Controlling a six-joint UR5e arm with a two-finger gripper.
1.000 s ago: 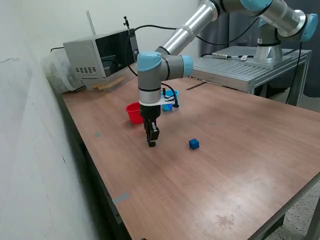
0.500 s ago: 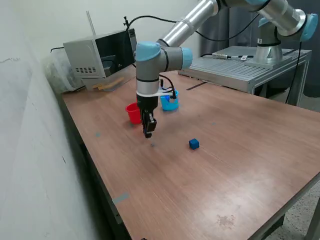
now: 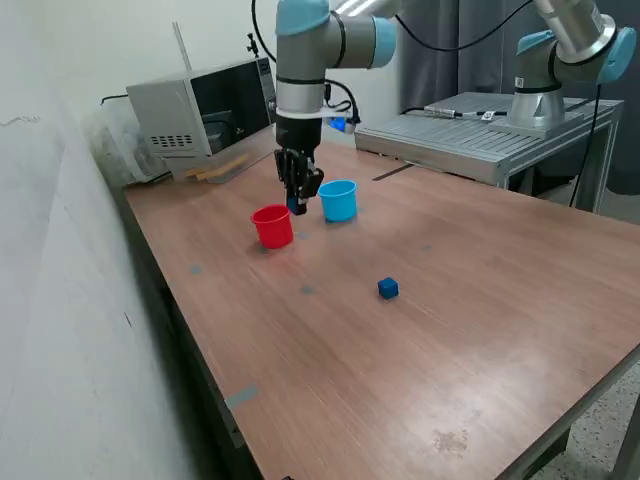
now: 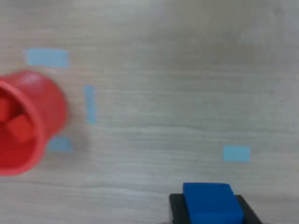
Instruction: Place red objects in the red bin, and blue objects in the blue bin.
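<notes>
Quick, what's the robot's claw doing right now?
Gripper: fingers closed on a blue cube, held up between the two cups.

Gripper hangs above the table, upper middle of frame, between red cup and blue cup. A blue cube lies alone near centre. Microwave at upper left.
</notes>
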